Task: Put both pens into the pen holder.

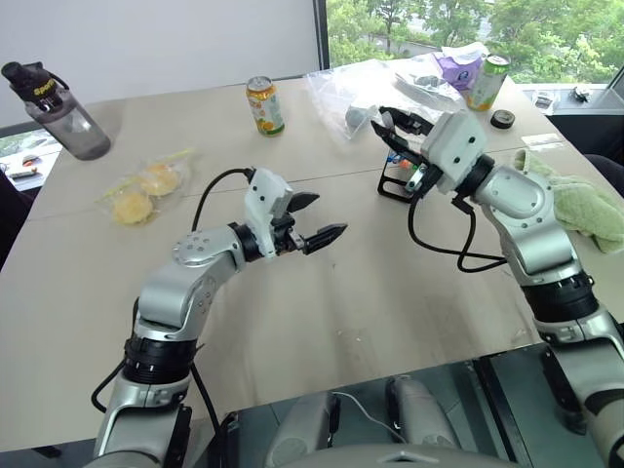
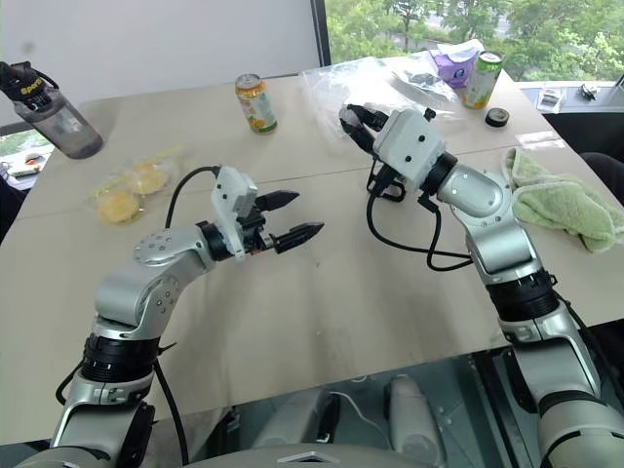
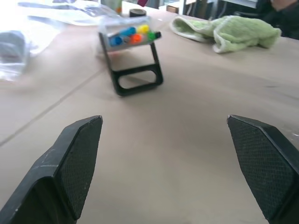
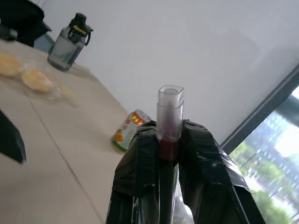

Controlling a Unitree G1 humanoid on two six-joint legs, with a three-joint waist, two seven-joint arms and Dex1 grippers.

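right wrist view had the clearest look at it: the right gripper (image 4: 169, 140) was clenched on a pen (image 4: 170, 116), its clear square end poking up between the two black fingers, with a dark reddish bit of barrel just below. from the left eye view that gripper (image 1: 395, 125) sat raised in the upper right of the frame, just above the pen holder (image 1: 402, 177), which stood on the table (image 1: 322, 322) with its looped black base showing under the arm. the left gripper (image 1: 319, 219) hovered mid-frame with its fingers spread wide and nothing between them. in the left wrist view the pen holder (image 3: 133, 56) sat in the upper left, bright caps of blue, orange, yellow and green showing at its top. i'd judge one pen was in hand and not yet dropped in; whether the other pen was already in the holder i couldn't tell, since no loose pen lay on the bare tabletop.
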